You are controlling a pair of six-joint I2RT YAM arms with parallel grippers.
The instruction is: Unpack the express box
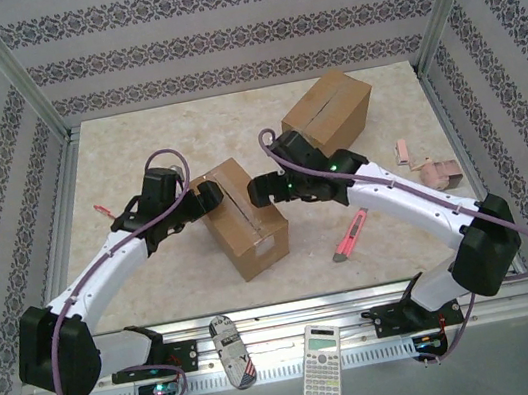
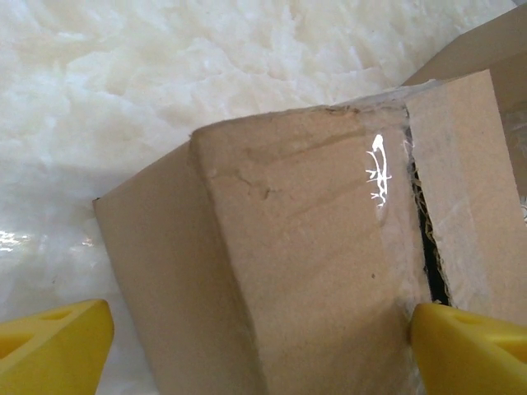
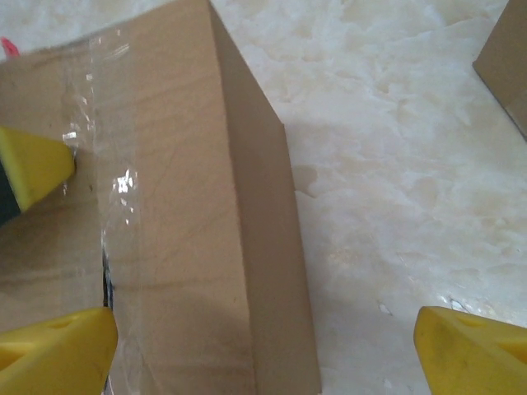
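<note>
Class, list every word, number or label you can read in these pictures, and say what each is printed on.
No text is legible in these pictures.
Calculator: key and display markings, too small to read.
Near cardboard box: pale label on its front face, too blurred to read.

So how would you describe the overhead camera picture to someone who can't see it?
From above, a cardboard box stands in the middle of a pale table, with the left gripper and right gripper, both open, at either side of its top. A second box sits farther back, and a pink box cutter lies to the right.
</note>
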